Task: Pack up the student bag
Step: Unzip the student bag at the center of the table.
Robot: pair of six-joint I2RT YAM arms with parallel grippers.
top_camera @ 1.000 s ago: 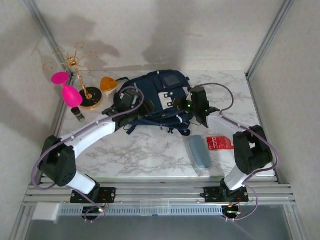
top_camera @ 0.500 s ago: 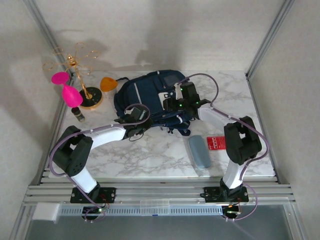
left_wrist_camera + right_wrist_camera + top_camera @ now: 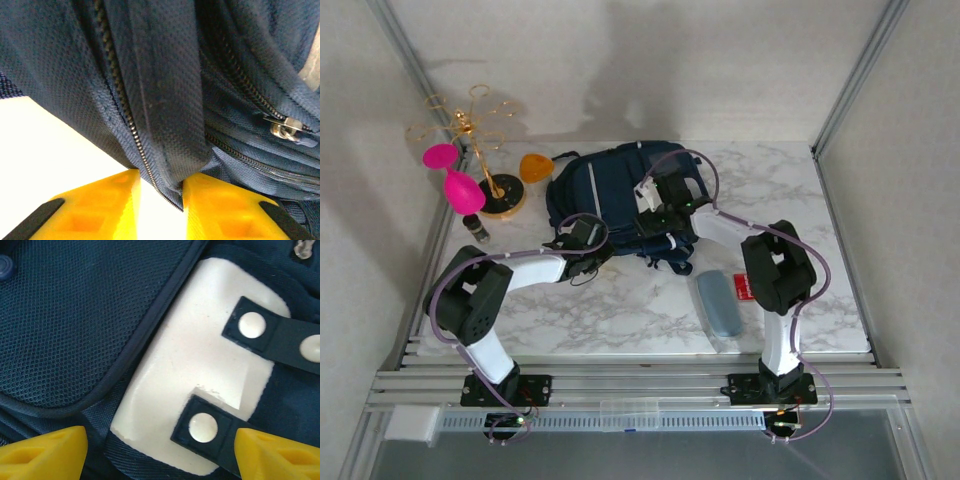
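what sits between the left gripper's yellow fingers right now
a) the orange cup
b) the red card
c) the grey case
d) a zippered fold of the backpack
d: in the left wrist view a dark blue fold of the backpack, with a zipper along its edge, reaches down into the gap of the left gripper, between its yellow fingers.

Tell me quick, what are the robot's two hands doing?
Left hand: closed on a fold of the student bag.
Right hand: open, holding nothing.
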